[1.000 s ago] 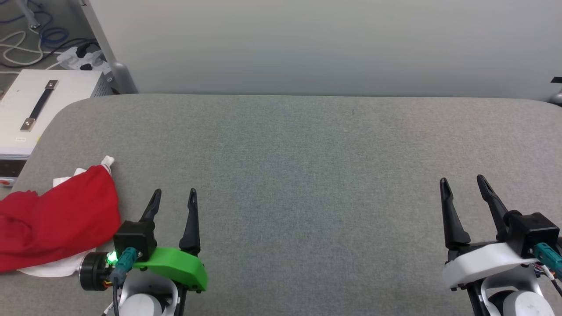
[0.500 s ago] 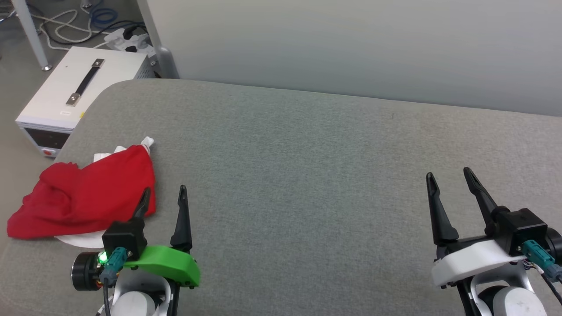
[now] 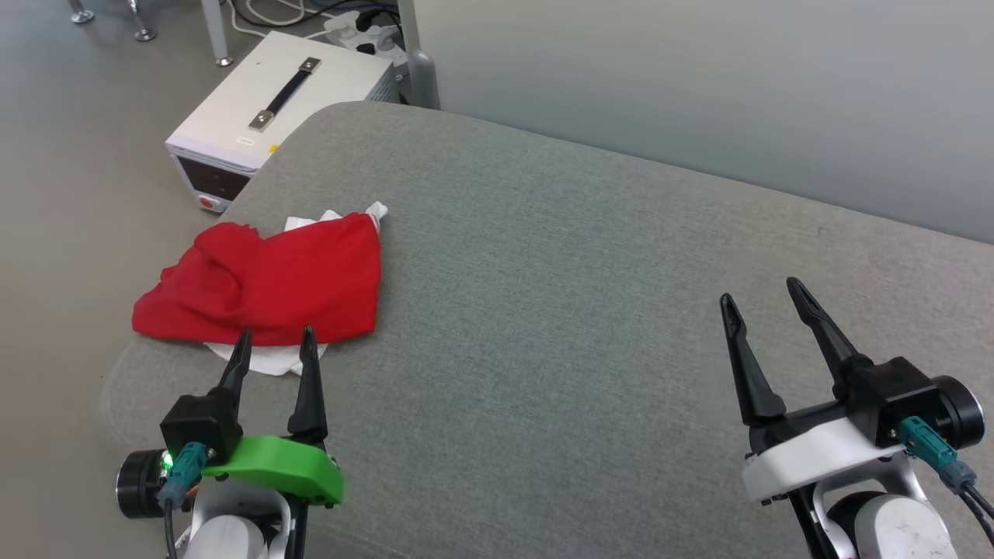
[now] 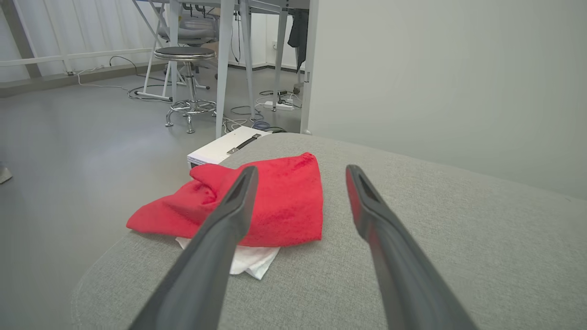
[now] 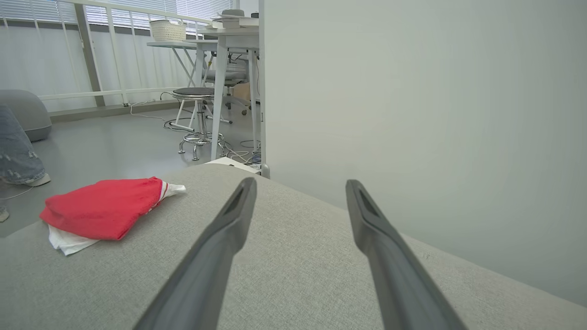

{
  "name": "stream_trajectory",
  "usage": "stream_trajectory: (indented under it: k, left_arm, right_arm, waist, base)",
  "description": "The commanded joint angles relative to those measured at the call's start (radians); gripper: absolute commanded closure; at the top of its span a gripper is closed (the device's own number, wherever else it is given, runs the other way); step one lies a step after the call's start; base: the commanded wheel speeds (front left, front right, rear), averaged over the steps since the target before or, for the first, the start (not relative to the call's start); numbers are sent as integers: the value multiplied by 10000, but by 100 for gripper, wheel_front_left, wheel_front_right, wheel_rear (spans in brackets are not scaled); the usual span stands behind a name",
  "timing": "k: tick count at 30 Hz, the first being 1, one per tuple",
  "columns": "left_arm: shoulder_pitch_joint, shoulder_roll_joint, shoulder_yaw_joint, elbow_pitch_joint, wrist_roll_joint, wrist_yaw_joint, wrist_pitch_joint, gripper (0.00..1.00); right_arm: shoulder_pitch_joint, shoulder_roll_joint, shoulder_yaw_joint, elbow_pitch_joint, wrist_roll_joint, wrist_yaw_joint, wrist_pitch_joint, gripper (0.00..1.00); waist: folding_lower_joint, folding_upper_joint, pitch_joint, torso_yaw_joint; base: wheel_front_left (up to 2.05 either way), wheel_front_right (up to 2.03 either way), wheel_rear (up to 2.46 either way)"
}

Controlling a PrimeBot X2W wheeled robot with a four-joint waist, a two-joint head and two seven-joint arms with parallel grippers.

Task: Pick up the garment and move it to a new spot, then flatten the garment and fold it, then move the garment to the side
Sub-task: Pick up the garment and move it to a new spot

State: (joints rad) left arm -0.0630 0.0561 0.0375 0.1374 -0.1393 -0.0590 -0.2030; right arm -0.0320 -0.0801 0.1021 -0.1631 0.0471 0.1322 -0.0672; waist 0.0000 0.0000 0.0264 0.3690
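Garment (image 3: 264, 287) lies bunched at left; left gripper (image 3: 276, 332) just below it and right gripper (image 3: 759, 290), lower right, both gape empty.

On my screen the garment (image 3: 272, 283) reads as solid bright red, with plain white cloth showing at its edges and a thin red-and-white stripe at one corner. The table (image 3: 543, 310) is a flecked grey weave. The left gripper (image 3: 276, 335) has black fingers on a vivid green mount. The right gripper (image 3: 761, 289) has black fingers on a white mount, and I see teal plugs on both. The box (image 3: 233, 124) is white with a black handle and a red button, and the wall (image 3: 699, 93) is pale grey-green.
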Motion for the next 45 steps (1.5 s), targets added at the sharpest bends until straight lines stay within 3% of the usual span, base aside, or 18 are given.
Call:
stream_trajectory:
  k: [1,25,36,45]
  left_arm:
    - [-168,-47,1,42,-43,-70,-98,0]
    - [-460,-59,-48,257,-598,-108,-588,0]
    - [-611,-59,-109,265,-682,-98,-588,0]
    - [-2075,-58,325,834,-1295,-307,-588,0]
  right_arm:
    - [-189,-71,45,-97,7,-12,-33,0]
    - [-276,-44,281,-355,396,-15,-42,0]
    - [-290,-13,264,-435,348,-15,64,0]
    - [-743,-316,306,-895,321,-15,601,0]
  waist:
    - [0,0,43,380]
    - [0,0,363,2180]
    - [0,0,515,2343]
    - [0,0,1558,1824]
  base:
    - [0,0,0]
    - [0,0,0]
    - [0,0,0]
    - [0,0,0]
